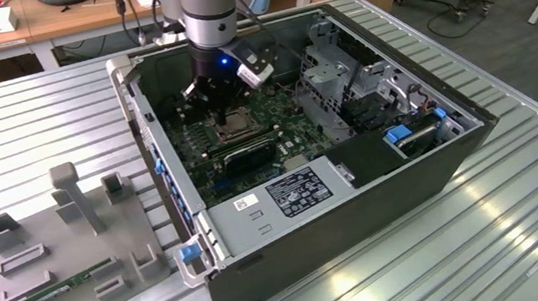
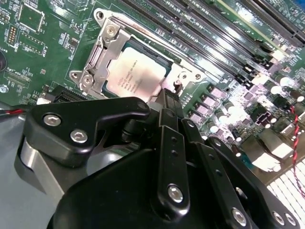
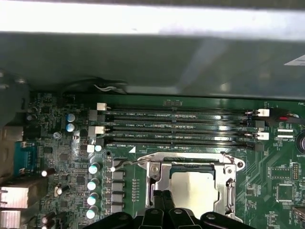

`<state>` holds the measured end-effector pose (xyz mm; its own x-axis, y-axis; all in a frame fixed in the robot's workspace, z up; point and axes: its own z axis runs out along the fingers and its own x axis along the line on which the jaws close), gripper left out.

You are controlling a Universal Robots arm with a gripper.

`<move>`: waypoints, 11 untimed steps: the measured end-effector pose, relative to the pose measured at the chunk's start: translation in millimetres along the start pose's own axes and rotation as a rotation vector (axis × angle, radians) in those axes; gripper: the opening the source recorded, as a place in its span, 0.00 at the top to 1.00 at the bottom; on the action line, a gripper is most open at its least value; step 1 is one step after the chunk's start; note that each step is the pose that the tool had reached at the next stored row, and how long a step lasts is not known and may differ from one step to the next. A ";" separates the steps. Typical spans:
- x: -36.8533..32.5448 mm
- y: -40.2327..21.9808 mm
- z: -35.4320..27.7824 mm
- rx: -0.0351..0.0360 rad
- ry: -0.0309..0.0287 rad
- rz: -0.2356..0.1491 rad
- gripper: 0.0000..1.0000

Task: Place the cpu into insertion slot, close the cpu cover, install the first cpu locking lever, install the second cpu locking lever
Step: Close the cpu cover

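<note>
Fingertips of the black two-fingered gripper [image 2: 167,95] stand right at one side of the thin square silver metal cpu cover [image 2: 102,52], the side that runs square to the long narrow black memory slots [image 2: 214,43]. The fingers look pressed together, with no gap and nothing plainly held. Whether they nip a wire end I cannot tell.

The small flat silvery-tan cpu [image 2: 136,74] lies just beyond the tips. It sits flat in the square black insertion slot [image 3: 190,167] and shows through the window of the cover, which lies down over it. So placing the chip and closing the cover look done to me.

A thin grey wire locking lever [image 3: 133,161] runs its long axis along the slot's edge nearest the memory slots and parallel to them. I cannot say if it is latched. The gripper is at the neighbouring side, so that wire lies across the socket from the tips rather than under them.

The green circuit board [image 3: 267,171] carrying all this sits in the bottom of the open dark grey computer case [image 1: 311,245]. The case rests mid-way along the ribbed metal table [image 1: 466,249], toward its far edge. Near the table's front corner at the exterior view's left is a grey moulded holder [image 1: 52,223]. A long green memory stick [image 1: 65,287] lies in one of its channels, well apart from the arm.
</note>
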<state>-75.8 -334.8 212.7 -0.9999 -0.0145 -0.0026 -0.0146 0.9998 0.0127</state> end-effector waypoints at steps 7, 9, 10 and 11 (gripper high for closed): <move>-4.0 -0.1 5.5 0.0001 0.0001 0.001 0.89; -5.1 -0.2 6.4 0.0001 0.0001 0.001 0.89; -6.1 -0.2 7.0 0.0000 0.0000 0.001 0.89; -7.2 -0.2 7.4 0.0002 0.0001 0.001 0.89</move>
<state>-68.6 -334.8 205.4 -0.9999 -0.0140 -0.0025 -0.0140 0.9998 0.0125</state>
